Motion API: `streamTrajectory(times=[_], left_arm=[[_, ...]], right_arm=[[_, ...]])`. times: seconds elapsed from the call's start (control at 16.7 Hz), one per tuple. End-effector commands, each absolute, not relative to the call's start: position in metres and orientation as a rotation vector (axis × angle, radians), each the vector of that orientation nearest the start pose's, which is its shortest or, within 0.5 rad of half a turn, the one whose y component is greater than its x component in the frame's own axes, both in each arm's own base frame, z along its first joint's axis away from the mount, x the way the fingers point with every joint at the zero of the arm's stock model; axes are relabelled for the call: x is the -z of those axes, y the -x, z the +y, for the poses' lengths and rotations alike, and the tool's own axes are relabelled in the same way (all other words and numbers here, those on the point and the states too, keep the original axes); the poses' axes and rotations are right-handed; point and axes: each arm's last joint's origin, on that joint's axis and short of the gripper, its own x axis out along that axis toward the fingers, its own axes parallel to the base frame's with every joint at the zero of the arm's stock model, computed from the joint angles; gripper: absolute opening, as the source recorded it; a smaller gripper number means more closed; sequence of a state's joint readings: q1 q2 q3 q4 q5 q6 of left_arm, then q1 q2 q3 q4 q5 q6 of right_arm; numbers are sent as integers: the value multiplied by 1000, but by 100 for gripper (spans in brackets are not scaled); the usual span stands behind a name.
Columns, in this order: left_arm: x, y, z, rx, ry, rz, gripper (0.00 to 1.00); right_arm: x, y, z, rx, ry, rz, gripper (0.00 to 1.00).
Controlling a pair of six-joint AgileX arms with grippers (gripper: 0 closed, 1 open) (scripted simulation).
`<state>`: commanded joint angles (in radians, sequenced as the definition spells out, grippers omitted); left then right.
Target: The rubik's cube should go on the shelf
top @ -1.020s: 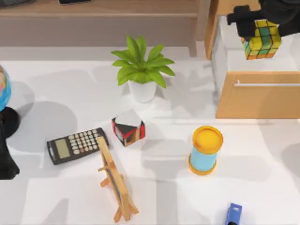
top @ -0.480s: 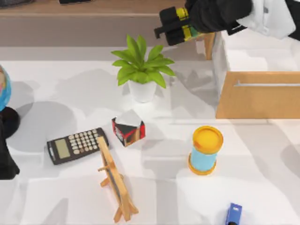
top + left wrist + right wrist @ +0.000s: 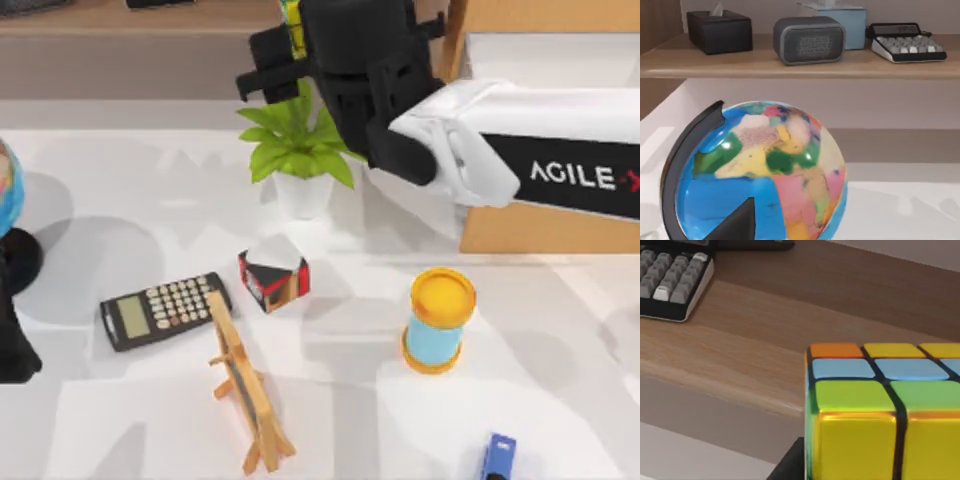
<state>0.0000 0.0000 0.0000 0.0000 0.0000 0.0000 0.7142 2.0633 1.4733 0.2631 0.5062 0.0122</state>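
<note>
Table (image 3: 560,400): white top. On it, left to right: globe (image 3: 8,190) at the far-left edge; calculator (image 3: 165,310) left of centre; wooden easel (image 3: 245,385) just beside it, nearer; black, red and white cube (image 3: 273,275) at centre; potted plant (image 3: 300,150) farther back; upright blue cylinder (image 3: 438,320) with a yellow lid right of centre; small blue object (image 3: 497,458) at the near edge; wooden drawer unit (image 3: 520,225) at the far right.

Shelf (image 3: 790,64): light-brown board along the far side, above the table. On it stood a black box (image 3: 720,31), grey speaker (image 3: 809,40), pale blue box (image 3: 842,25) and keyboard (image 3: 905,42).
</note>
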Motion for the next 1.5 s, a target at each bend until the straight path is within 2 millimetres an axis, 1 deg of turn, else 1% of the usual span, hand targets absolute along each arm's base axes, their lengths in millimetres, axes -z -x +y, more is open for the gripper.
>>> streamTrajectory(times=[0.12,0.3,0.48,0.66,1.02,1.2,1.32,1.5], left_arm=[[-160,-106,-1,0,0,0,100],[-160,-106,-1,0,0,0,100],[-160,-106,-1,0,0,0,100],[-160,-106,-1,0,0,0,100],[-160,-106,-1,0,0,0,100],[-160,-106,-1,0,0,0,100],[-160,-106,-1,0,0,0,100],[-160,-106,-1,0,0,0,100]], right_arm=[[-203,-366,314,-185,153,167,0],[-186,-363,322,-117,98,47,0],[-172,-362,324,-51,46,-40,0],[-163,-361,324,-3,11,-91,0],[-160,-361,324,12,1,-104,0],[-163,-366,323,14,-5,-107,0],[-166,-376,326,9,-10,-110,0],[-170,-398,332,-2,-17,-115,0]])
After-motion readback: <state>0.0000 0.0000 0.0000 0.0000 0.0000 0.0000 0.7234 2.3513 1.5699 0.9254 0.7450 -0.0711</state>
